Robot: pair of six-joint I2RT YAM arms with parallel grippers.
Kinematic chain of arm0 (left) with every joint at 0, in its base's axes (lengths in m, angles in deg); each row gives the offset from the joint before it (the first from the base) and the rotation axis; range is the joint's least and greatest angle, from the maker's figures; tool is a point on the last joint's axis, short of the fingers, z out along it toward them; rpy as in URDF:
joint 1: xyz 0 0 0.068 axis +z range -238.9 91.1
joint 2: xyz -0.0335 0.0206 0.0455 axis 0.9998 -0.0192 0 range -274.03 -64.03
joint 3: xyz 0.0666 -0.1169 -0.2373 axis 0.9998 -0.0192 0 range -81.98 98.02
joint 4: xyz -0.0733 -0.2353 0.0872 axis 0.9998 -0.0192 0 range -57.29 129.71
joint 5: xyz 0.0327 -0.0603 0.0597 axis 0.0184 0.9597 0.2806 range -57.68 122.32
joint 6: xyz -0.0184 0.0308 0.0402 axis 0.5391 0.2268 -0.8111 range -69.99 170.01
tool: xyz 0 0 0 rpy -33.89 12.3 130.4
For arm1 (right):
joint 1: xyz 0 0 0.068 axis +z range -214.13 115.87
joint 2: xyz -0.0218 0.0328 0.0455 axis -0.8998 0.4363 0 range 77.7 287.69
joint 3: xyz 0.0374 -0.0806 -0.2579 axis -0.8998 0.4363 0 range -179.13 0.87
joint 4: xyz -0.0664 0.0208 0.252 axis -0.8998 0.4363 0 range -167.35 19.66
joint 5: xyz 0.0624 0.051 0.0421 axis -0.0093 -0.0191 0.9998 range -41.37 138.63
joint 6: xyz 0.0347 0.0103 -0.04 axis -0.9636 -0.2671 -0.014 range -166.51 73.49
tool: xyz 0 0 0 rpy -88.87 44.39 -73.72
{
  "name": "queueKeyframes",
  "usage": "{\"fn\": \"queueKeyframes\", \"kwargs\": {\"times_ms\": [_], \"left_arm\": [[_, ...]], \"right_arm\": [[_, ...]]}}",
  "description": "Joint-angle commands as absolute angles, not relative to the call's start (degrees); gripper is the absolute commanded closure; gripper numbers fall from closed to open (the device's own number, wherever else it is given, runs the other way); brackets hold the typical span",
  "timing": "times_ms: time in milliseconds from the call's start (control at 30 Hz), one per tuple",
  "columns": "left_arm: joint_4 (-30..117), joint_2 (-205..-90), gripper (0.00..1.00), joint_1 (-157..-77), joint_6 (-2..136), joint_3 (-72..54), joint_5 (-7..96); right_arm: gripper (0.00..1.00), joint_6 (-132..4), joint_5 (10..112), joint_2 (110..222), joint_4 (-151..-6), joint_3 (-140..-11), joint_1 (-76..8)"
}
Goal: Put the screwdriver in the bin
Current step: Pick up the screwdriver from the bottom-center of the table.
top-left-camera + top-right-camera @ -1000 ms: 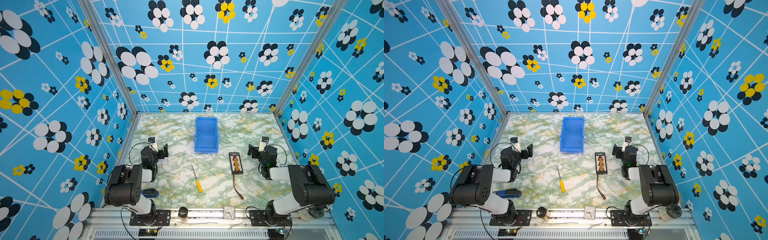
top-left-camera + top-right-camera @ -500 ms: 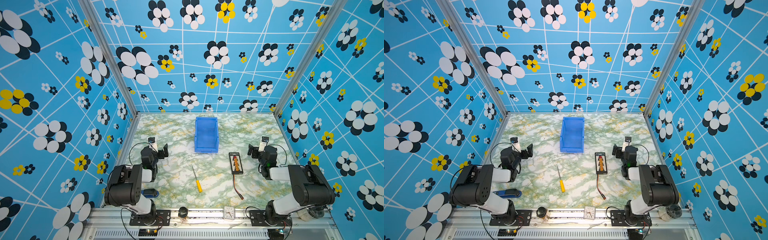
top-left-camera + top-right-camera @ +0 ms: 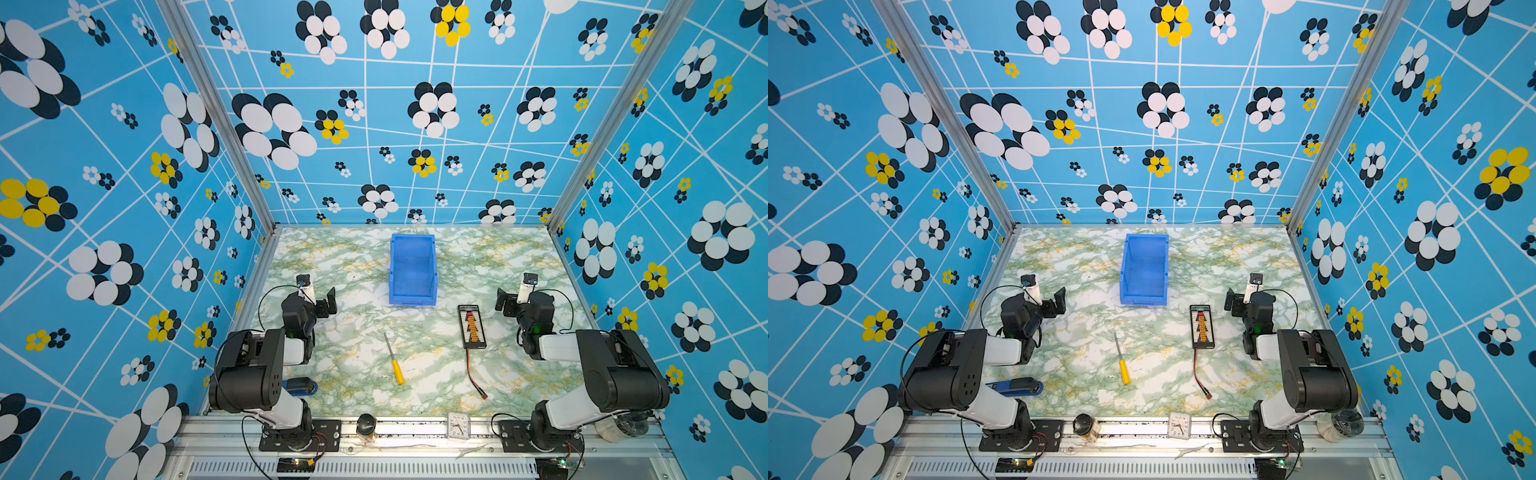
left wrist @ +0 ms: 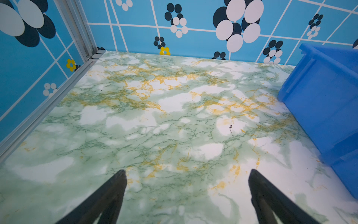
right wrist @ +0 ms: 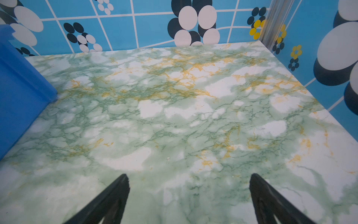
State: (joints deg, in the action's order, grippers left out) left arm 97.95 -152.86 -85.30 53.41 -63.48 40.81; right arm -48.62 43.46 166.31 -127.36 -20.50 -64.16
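Observation:
The screwdriver, yellow handle toward the front and thin grey shaft pointing back, lies on the marble table's middle front. The blue bin stands behind it at the table's centre back, and its wall shows in the left wrist view and the right wrist view. My left gripper is open over bare marble left of the bin. My right gripper is open over bare marble right of the bin. Neither wrist view shows the screwdriver.
A black board with a red-black wire lies right of the screwdriver. A blue-and-black stapler sits by the left arm's base. On the front rail stand a small dark jar and a small clock. Patterned walls enclose three sides.

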Motion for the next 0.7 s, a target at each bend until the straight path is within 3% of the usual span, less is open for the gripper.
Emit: {"fn": "queueKeyframes", "kwargs": {"times_ms": [0, 233, 367, 667], "left_arm": [[98.14, -153.15, 0.01, -85.86, 52.65, -62.76, 40.41], [98.08, -153.14, 0.01, -85.85, 52.65, -62.72, 40.41], [97.66, -153.31, 0.01, -86.03, 48.04, -62.29, 52.54], [98.13, -153.14, 0.01, -87.23, 47.57, -62.89, 49.62]], "right_arm": [[0.01, -48.53, 44.41, 166.16, -128.27, -21.48, -64.5], [0.01, -48.62, 44.41, 166.13, -128.32, -21.46, -64.48], [0.01, -48.64, 44.41, 166.2, -128.32, -21.46, -64.54], [0.01, -49.76, 41.27, 165.58, -127.28, -21.79, -64.53]]}}
